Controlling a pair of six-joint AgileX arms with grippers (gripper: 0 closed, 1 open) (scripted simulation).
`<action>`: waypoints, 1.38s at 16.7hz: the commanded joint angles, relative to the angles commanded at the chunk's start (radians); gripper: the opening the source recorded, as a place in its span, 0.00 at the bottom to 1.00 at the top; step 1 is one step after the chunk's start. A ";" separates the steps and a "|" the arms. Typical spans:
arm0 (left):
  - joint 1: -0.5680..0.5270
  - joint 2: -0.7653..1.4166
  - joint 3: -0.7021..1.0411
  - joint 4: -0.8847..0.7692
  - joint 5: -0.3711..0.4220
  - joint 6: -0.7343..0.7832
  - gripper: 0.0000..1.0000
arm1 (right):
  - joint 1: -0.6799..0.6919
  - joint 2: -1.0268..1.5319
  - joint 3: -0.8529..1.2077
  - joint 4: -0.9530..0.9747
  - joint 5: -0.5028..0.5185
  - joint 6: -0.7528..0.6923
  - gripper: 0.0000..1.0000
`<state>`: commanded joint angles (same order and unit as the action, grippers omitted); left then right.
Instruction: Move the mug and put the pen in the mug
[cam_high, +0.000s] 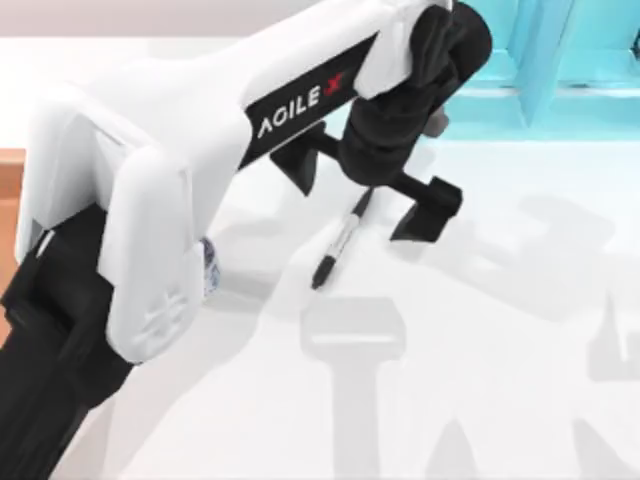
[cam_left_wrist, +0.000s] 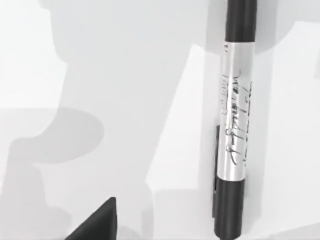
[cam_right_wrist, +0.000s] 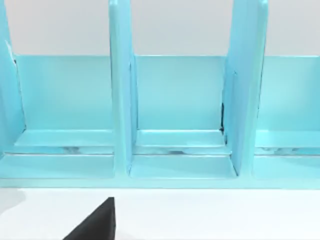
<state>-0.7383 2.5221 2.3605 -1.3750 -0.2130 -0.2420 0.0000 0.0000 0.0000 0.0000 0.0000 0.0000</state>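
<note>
The pen (cam_high: 340, 240) is lying flat on the tabletop (cam_high: 480, 380) near the centre of the top view, angled so that one end is pointing toward the far edge and the other toward the near left. The left pincer (cam_high: 368, 195) is hanging directly above the pen's far end, one finger (cam_high: 298, 162) sitting left of the pen and the other (cam_high: 428, 208) right of it, well apart. The mug (cam_high: 210, 268) is standing left of the pen, mostly hidden beneath the left arm (cam_high: 150, 220). A rack (cam_high: 520, 85) of upright dividers is standing along the far right of the tabletop, behind the pen.
</note>
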 joint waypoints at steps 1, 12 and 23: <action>0.002 0.003 -0.016 0.022 -0.001 0.004 1.00 | 0.000 0.000 0.000 0.000 0.000 0.000 1.00; 0.041 0.062 -0.253 0.329 0.001 0.045 1.00 | 0.000 0.000 0.000 0.000 0.000 0.000 1.00; 0.041 0.062 -0.253 0.329 0.001 0.045 0.40 | 0.000 0.000 0.000 0.000 0.000 0.000 1.00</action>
<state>-0.6970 2.5839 2.1075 -1.0465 -0.2117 -0.1965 0.0000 0.0000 0.0000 0.0000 0.0000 0.0000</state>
